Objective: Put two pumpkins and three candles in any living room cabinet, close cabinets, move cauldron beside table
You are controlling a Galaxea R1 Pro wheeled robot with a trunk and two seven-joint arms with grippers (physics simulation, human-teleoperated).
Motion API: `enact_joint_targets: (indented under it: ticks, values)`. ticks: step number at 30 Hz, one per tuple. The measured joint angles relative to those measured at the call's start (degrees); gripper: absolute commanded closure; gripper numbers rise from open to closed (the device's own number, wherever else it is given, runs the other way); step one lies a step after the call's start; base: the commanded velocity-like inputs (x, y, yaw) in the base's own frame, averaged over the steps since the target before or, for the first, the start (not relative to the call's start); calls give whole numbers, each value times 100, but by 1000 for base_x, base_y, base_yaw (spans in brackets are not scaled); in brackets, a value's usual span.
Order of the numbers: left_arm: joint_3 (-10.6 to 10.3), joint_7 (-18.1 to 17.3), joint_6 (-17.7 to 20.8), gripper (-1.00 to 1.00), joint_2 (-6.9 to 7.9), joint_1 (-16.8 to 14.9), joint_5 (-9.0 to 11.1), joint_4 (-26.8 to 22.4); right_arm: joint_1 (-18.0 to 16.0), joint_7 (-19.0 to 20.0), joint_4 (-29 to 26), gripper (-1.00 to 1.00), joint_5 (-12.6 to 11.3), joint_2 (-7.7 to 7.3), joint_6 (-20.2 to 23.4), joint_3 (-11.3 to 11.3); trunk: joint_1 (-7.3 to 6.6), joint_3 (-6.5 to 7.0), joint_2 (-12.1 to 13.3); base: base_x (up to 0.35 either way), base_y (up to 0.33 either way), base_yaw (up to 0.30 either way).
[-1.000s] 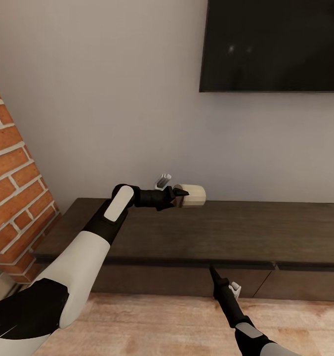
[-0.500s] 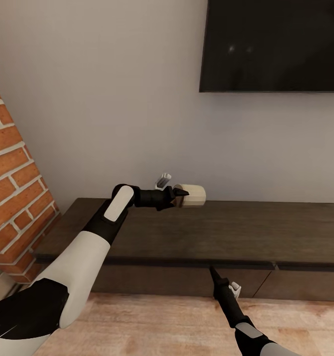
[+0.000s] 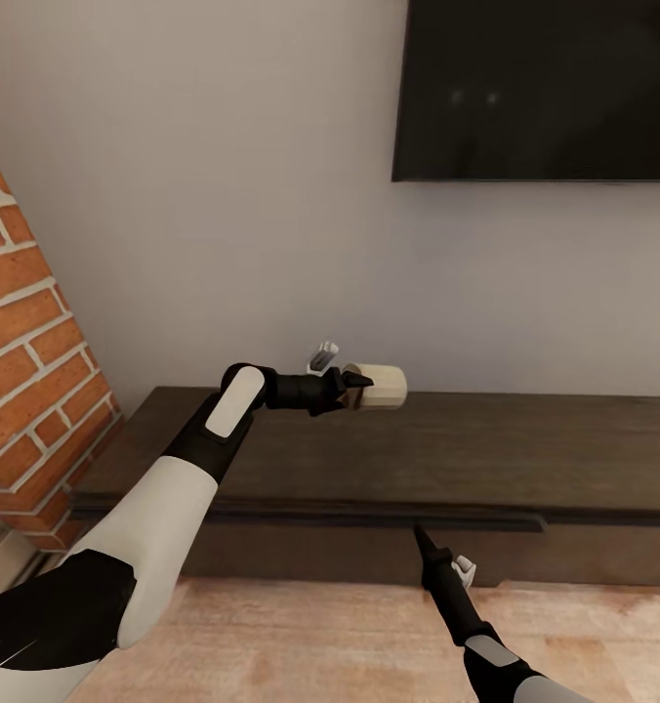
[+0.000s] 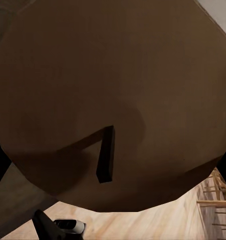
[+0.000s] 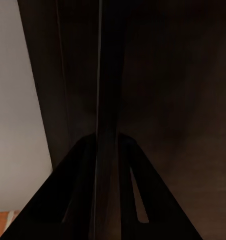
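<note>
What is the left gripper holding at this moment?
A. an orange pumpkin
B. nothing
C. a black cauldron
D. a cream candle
D: the left gripper is closed on a cream candle, held above the dark cabinet; the wick end shows in the left wrist view.

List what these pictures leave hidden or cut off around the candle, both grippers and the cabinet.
- Short cream-beige candle: in the left wrist view its end face blocks the left gripper fingers.
- Right gripper: the head view shows one thin tip; the right wrist view looks shut but is very dark.
- Long, low dark-brown wooden cabinet: its right end is cut off by the head view's edge, and its insides are hidden behind the fronts.
</note>
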Motion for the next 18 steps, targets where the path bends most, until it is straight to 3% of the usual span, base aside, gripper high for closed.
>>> enact_joint_targets:
  ticks: [18]
  values:
    - [0, 6, 0, 100, 0, 0, -4, 6, 0, 0, 0, 100, 6, 9, -8, 14, 0, 0, 0, -132, 0, 0]
